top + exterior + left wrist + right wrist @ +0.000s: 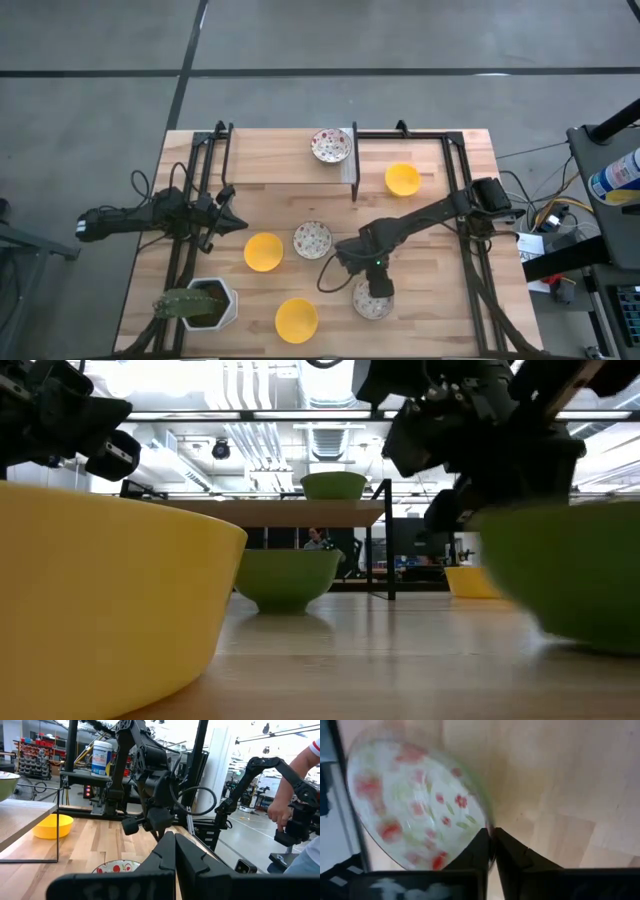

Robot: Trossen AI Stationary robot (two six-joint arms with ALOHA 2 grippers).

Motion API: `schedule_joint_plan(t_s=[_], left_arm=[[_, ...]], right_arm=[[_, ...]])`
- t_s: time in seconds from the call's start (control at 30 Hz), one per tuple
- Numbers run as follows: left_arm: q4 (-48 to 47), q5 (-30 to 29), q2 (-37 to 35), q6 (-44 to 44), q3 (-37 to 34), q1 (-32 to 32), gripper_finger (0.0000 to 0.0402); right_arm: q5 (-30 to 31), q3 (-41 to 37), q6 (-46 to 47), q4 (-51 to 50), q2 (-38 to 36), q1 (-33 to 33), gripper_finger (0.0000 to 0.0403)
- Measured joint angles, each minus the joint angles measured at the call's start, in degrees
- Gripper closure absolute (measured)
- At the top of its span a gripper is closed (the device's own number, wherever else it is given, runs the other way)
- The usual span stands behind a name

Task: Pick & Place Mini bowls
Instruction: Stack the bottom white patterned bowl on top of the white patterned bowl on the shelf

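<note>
Mini bowls are scattered over the wooden desk [440, 300]. The one being handled is a white speckled bowl [372, 303] near the desk's front edge, right of centre. The right claw [379, 284] sits at its rim, reaching in from the right edge of the desk. In the right wrist view the two dark fingers [479, 851] are pressed almost together with the thin edge of this bowl [415, 805] pinched between them, the bowl's flowered inside turned toward the camera and tilted against the wood.

A second speckled bowl [312, 239] rests at the middle of the desk, just left of the right arm. A third speckled bowl [331, 146] stands on the raised shelf [285, 168] at the back edge. One yellow bowl [402, 179] lies toward the back right corner, another yellow bowl [264, 252] sits left of centre, and a further yellow bowl [297, 319] is at the front edge. A white hexagonal pot with a cactus [200, 303] occupies the front left corner.

The left claw [232, 223] waits above the left side of the desk, its fingers [172, 855] closed on each other, holding nothing.
</note>
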Motion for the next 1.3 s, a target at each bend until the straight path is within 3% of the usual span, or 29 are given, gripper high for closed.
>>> schedule_joint_plan(t_s=[0.4,0.6,0.83,1.3], left_arm=[[0.01,0.0,-0.02,0.0,0.0,0.01,0.0402],[0.01,-0.01,0.01,0.0,0.0,-0.01,0.0402],[-0.02,-0.01,-0.02,0.0,0.0,-0.01,0.0402],[-0.02,0.0,-0.01,0.0,0.0,0.01,0.0402]], right_arm=[[-1.12,9.74,-1.75,-12.74,-0.46,-3.59,0.0393],[-7.03,17.18,0.52,-18.0,-0.46,-8.39,0.0393],[-11.28,26.85,5.23,-24.67,-0.46,-15.88,0.0394],[-10.13,48.86,11.13,-32.17,-0.5,-36.42,0.0392]])
